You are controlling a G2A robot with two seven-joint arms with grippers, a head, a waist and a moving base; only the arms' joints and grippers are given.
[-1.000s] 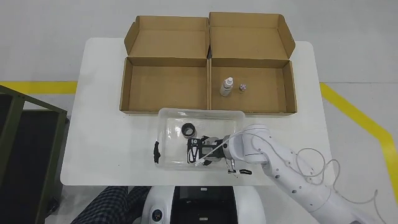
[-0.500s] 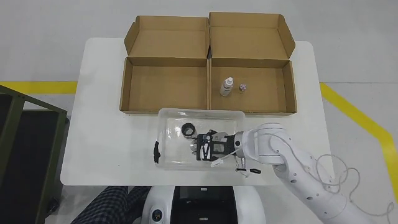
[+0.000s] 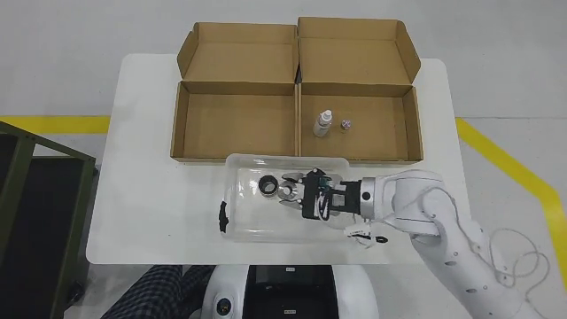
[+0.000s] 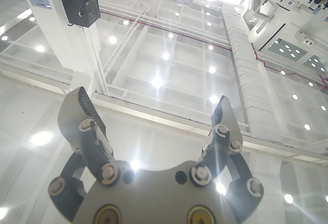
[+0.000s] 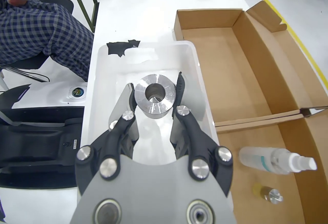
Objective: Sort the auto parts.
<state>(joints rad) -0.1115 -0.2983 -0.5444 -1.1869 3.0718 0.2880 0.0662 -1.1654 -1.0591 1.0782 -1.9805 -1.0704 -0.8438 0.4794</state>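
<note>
A dark ring (image 3: 267,185) (image 5: 155,95) lies in the clear plastic bin (image 3: 239,226) at the table's front. My right gripper (image 3: 289,197) (image 5: 155,83) hangs above the bin, closed on a silver metal ring, holding it between the fingers. In the right cardboard box (image 3: 390,133) lie a white spray bottle (image 3: 323,124) (image 5: 274,158) and a small metal part (image 3: 346,125) (image 5: 271,195). The left cardboard box (image 3: 235,124) (image 5: 230,61) holds nothing. My left gripper (image 4: 152,102) points up at the ceiling, open, with nothing between its fingers.
Both boxes stand side by side behind the bin, lids folded back. A black scrap (image 3: 222,216) (image 5: 123,47) clings to the bin's left end. A green rack (image 3: 35,195) stands left of the white table (image 3: 142,186).
My right gripper has risen above the bin, its wrist swinging round. The silver ring has been lifted with it; the dark ring in the bin has stayed in place.
</note>
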